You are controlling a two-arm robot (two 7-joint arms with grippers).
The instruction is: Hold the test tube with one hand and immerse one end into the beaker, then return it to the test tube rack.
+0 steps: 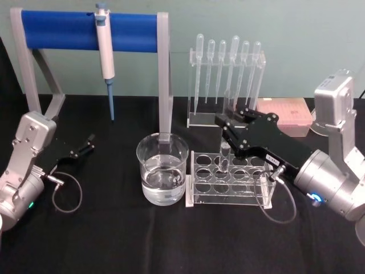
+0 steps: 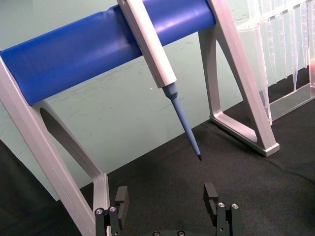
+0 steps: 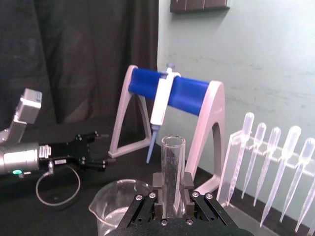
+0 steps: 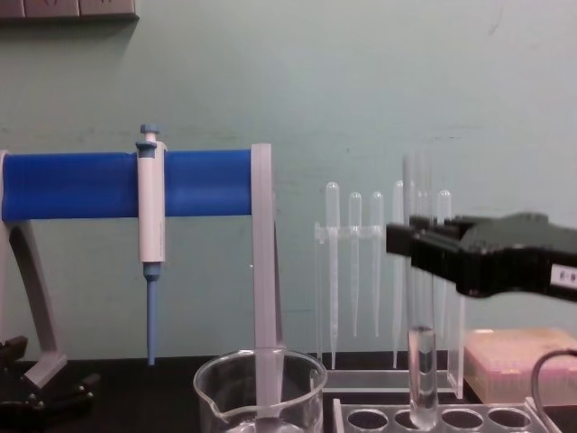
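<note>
The test tube [image 1: 226,157] stands upright with my right gripper [image 1: 227,132] shut on its upper part. Its open rim [image 3: 173,141] rises above the fingers [image 3: 158,186]. In the chest view the test tube [image 4: 421,365] hangs below the right gripper [image 4: 415,239], its rounded end level with the top plate of the clear rack [image 4: 451,419]. The beaker [image 1: 162,169], holding some clear liquid, stands just left of the rack [image 1: 201,181]; its rim also shows as the beaker [image 3: 115,204]. My left gripper [image 1: 86,144] rests open at the far left, low over the black cloth, and in its own wrist view the left gripper [image 2: 167,196] holds nothing.
A blue-and-white pipettor [image 1: 105,45] hangs on a blue-barred stand [image 1: 63,29] at the back left. Behind the rack stands a clear holder with several plastic pipettes [image 1: 225,68]. A pink box [image 1: 285,111] lies at the back right.
</note>
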